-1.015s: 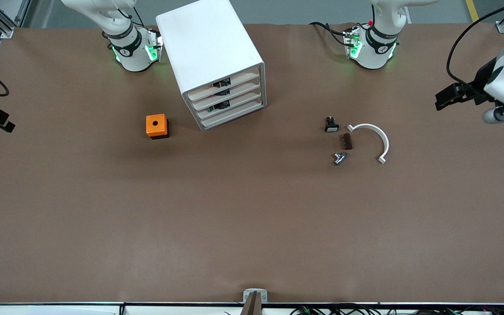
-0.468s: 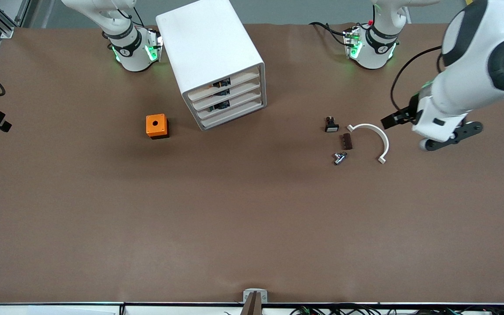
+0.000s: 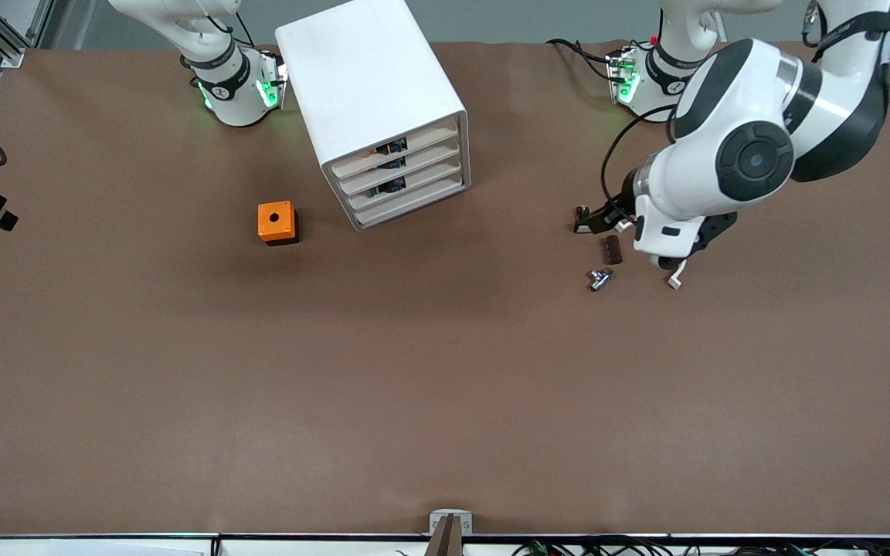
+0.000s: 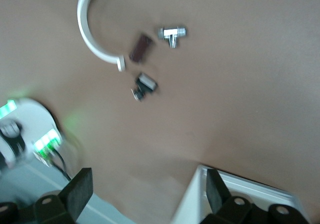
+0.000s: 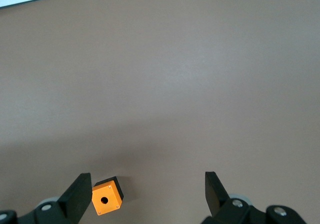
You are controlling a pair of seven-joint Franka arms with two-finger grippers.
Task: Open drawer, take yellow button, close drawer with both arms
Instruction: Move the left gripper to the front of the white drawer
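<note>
Two black grippers both have their fingers wide apart and hold nothing. The left gripper [image 3: 596, 220] hangs well above a group of small loose parts toward the left arm's end of the brown tabletop [image 3: 445, 386]: a small black-and-white part [image 4: 145, 84], a small dark brown block [image 3: 612, 249], a shiny metal T-shaped fitting [image 3: 599, 278] and a white curved half-ring piece [image 4: 87, 29]. The right gripper [image 5: 147, 196] is over the bare tabletop, well away from an orange cube with a hole [image 3: 277, 222].

The tall white cabinet with rounded corners [image 3: 368, 77] stands between the two arm bases, well apart from the left gripper. Its topmost shallow white drawer [image 3: 414, 147] is pushed in, level with the three lower drawers. In the gap above the front of this drawer a small dark thing with a bit of orange [image 3: 387, 147] shows. It may be the button, but I cannot tell for sure. No gripper touches the cabinet.
</note>
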